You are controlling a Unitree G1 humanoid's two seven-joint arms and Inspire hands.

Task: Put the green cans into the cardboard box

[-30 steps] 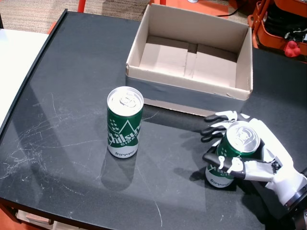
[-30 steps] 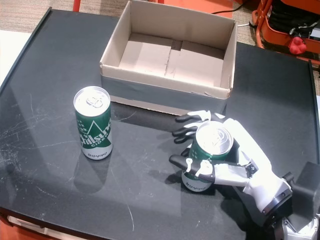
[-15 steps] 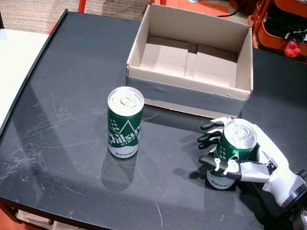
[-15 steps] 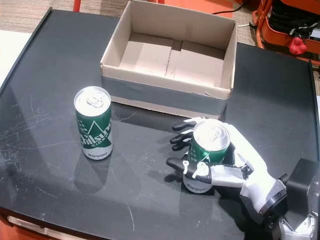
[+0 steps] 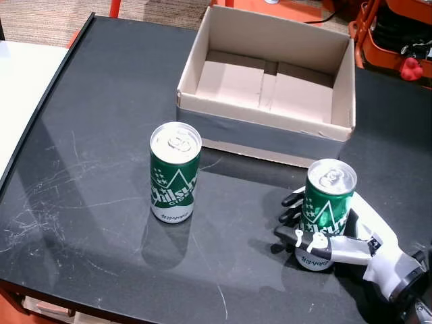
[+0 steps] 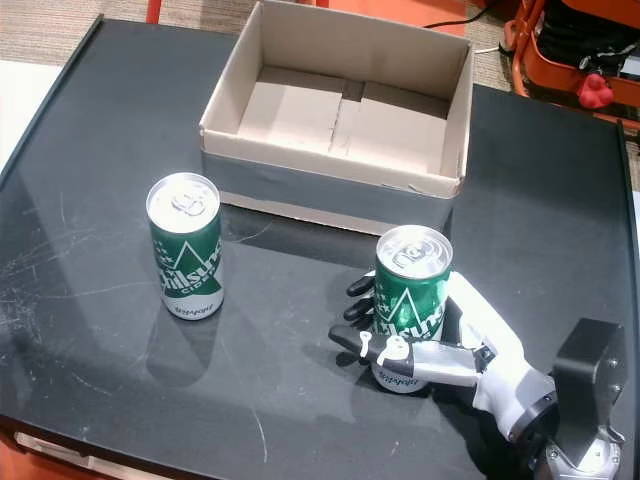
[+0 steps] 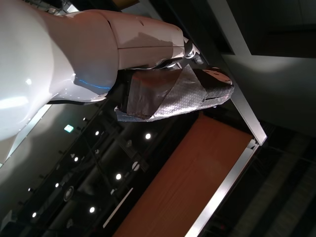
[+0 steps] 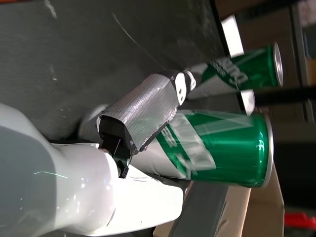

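Two green cans stand upright on the black table. One green can (image 5: 175,175) (image 6: 185,247) is at the left, free of any hand. My right hand (image 5: 351,239) (image 6: 455,345) is shut on the other green can (image 5: 325,206) (image 6: 408,295) (image 8: 217,148), low around its base, with the thumb across the front. The open cardboard box (image 5: 196,81) (image 6: 225,105) lies just beyond both cans and holds nothing. In the left wrist view, part of my left hand (image 7: 168,94) shows against a ceiling, away from the table; its fingers cannot be read.
The black table (image 5: 101,101) (image 6: 90,130) has a raised rim along its left edge. Orange equipment (image 5: 395,34) (image 6: 570,45) stands past the table's far right corner. A white surface (image 5: 17,88) borders the table on the left.
My right hand has closed around the can and slid down toward its base. The can now stands upright and shows more of its side. The left can and box have not moved.
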